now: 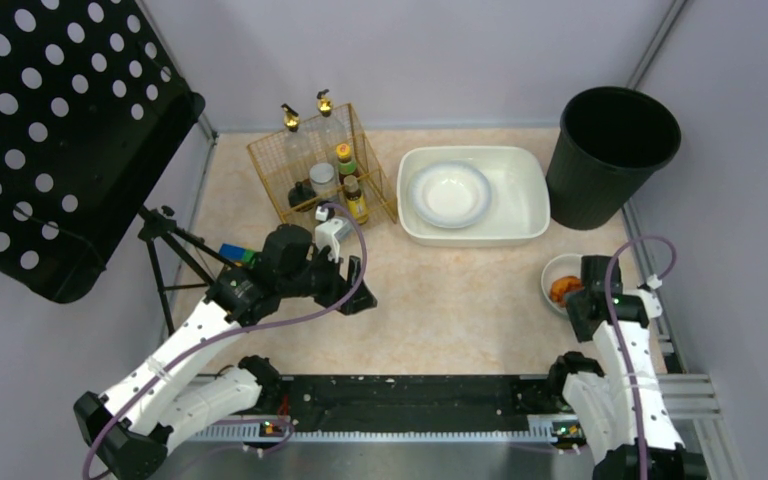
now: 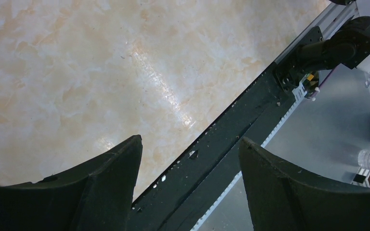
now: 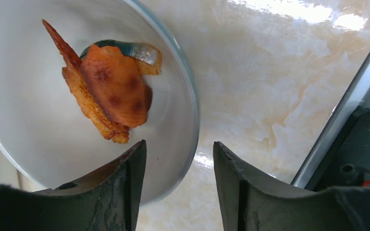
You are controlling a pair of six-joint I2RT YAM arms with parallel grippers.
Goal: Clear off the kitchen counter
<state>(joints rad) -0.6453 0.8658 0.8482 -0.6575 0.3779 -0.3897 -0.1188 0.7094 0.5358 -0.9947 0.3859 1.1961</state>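
The pale marble kitchen counter (image 1: 440, 300) carries a small white bowl (image 1: 554, 270) of orange food scraps (image 1: 563, 289) at the right. In the right wrist view the bowl (image 3: 38, 130) and scraps (image 3: 108, 91) lie just ahead. My right gripper (image 3: 179, 149) is open, its jaws straddling the bowl's rim, one inside and one outside; in the top view it (image 1: 586, 295) sits at the bowl's near right side. My left gripper (image 1: 358, 290) is open and empty above bare counter; in its wrist view (image 2: 190, 144) mostly counter (image 2: 77, 72) and the black base rail (image 2: 231, 139) show.
A white tub (image 1: 530, 205) holding a white plate (image 1: 450, 193) stands at the back middle. A wire basket (image 1: 265, 165) of bottles stands to its left. A black bin (image 1: 610, 150) is at the back right. A tripod (image 1: 175, 255) and coloured blocks (image 1: 235, 253) are at the left.
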